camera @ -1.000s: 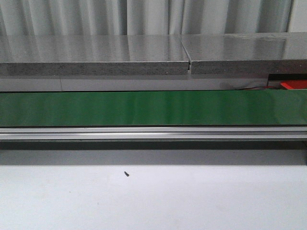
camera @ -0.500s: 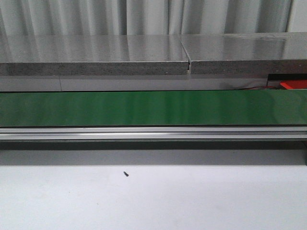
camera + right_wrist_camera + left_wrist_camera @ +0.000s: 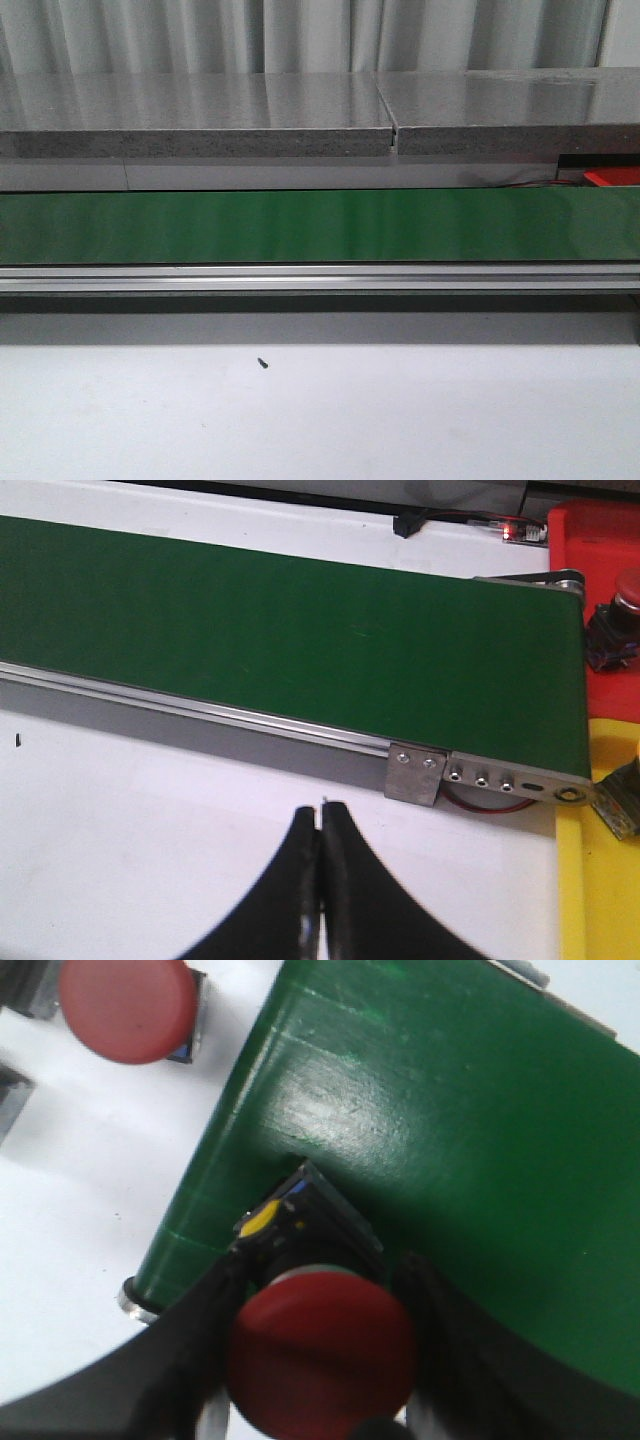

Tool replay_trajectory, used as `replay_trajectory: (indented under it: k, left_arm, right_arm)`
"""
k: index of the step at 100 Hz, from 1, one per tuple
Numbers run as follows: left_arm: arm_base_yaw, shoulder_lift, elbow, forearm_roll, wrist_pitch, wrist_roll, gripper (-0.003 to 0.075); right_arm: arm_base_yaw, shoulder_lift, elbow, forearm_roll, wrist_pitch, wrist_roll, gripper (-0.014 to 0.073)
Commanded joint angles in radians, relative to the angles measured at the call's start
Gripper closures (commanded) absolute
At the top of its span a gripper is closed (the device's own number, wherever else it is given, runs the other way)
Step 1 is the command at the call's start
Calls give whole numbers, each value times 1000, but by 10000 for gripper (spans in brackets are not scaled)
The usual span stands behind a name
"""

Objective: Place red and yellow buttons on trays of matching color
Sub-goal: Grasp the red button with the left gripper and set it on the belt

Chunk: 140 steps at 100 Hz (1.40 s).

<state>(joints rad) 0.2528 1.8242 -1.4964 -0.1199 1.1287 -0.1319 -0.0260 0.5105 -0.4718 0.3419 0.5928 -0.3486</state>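
In the left wrist view my left gripper [image 3: 323,1270] is shut on a red button [image 3: 320,1360], its black fingers [image 3: 205,1330] pressed on both sides. The button's black base, with a yellow spot, sits at the end of the green belt [image 3: 450,1130]. A second red button [image 3: 127,1007] stands apart on the white table. In the right wrist view my right gripper [image 3: 321,812] is shut and empty over the white table near the belt's end. The red tray [image 3: 598,535] holds a red button [image 3: 614,630]. On the yellow tray [image 3: 600,890] lies part of a button's base [image 3: 622,798]. Neither gripper shows in the front view.
The green conveyor belt [image 3: 320,225] runs across the front view behind an aluminium rail [image 3: 320,277]. A corner of the red tray [image 3: 612,177] shows at the far right. A small black screw [image 3: 262,363] lies on the white table. A grey shelf [image 3: 200,110] stands behind the belt.
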Motion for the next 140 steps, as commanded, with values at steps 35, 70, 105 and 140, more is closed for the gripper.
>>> replay_trajectory:
  k: [35,70,105,140]
  left_arm:
    - [-6,-74,-26,-89,-67,43,154]
    - [37,-196,-26,-91,-153,74,155]
    - [259,-183,-26,-81,-63,87,155]
    - [327,-51,-26,-82,-56,181,155]
  right_arm:
    - [3,1,-25,21,-58,-1,643]
    - [3,1,-25,21,-58,-1,643]
    - [3,1,-25,21,-59,-1,643]
    - [3,1,-25,21,-63,-1,643]
